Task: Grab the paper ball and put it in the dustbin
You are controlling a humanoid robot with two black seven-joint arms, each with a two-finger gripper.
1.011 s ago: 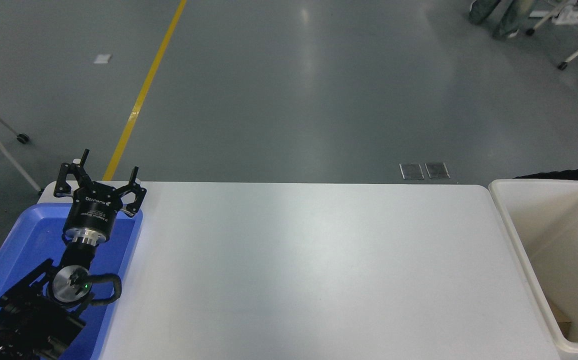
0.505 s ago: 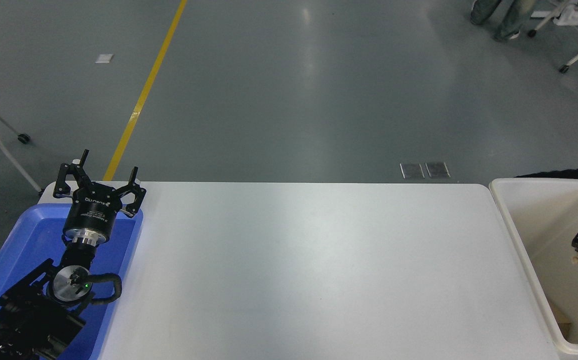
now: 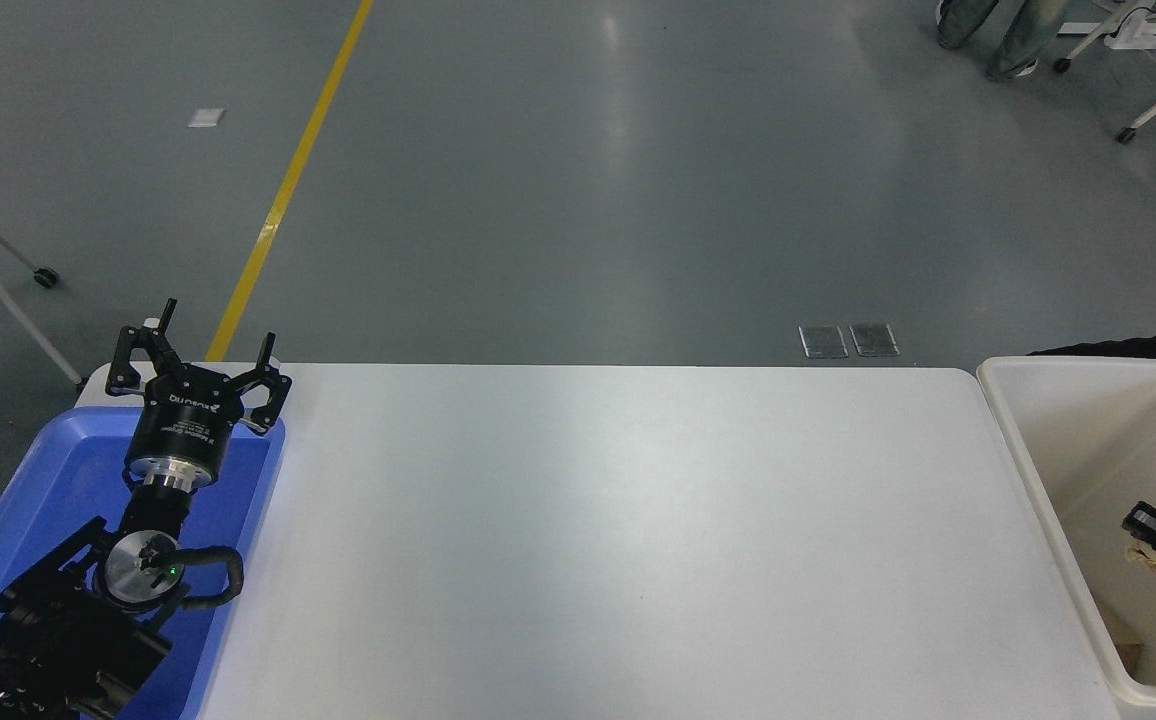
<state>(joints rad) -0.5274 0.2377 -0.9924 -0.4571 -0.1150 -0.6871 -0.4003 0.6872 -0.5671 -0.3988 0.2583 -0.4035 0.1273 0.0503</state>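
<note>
— Where was the right claw [image 3: 1150, 537]?
— Over the inside of the cream bin [image 3: 1023, 440], coming in from the right edge, mostly cut off.
— And the paper ball [image 3: 1152, 556]?
— Being let go by that claw; beige scraps showed around its fingers, above the bin's floor.
— The other arm?
— The left claw [image 3: 200, 352] was parked with fingers spread, over the far end of the blue tray [image 3: 18, 500], well apart from the bin, across the white table [image 3: 618, 540].
</note>
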